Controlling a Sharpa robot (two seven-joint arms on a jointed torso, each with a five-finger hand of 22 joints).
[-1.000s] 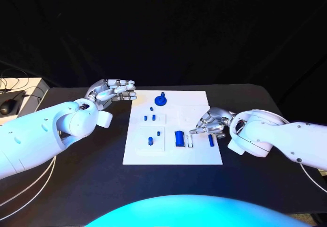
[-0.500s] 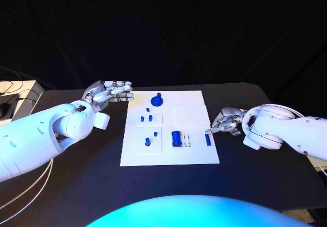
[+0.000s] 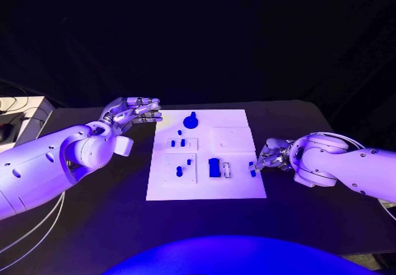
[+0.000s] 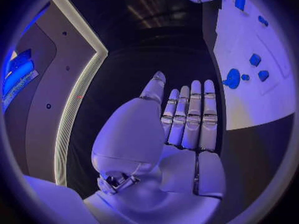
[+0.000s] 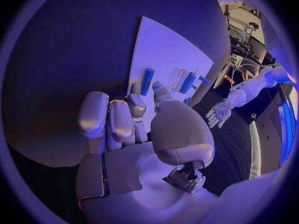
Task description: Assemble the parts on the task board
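The white task board (image 3: 235,189) lies mid-table. On it are a round blue part (image 3: 190,121) at the far end, several small blue pegs (image 3: 178,171), a blue block (image 3: 214,167) and a short blue bar (image 3: 252,169) near its right edge. My right hand (image 3: 272,154) hovers just off that edge beside the bar, holding nothing. In the right wrist view, the hand (image 5: 124,129) has loosely bent fingers and its thumb pointing toward the bar (image 5: 147,81). My left hand (image 3: 132,112) is off the board's far left corner; its fingers (image 4: 190,119) are straight and empty.
A white box with a mouse and cables (image 3: 12,123) stands at the table's far left edge. White cables (image 3: 33,229) hang below my left arm. Bare black tabletop (image 3: 99,195) surrounds the board.
My right hand has drawn back to the right, from over the board to just off its right edge, leaving the blue bar lying there. The left hand stays put.
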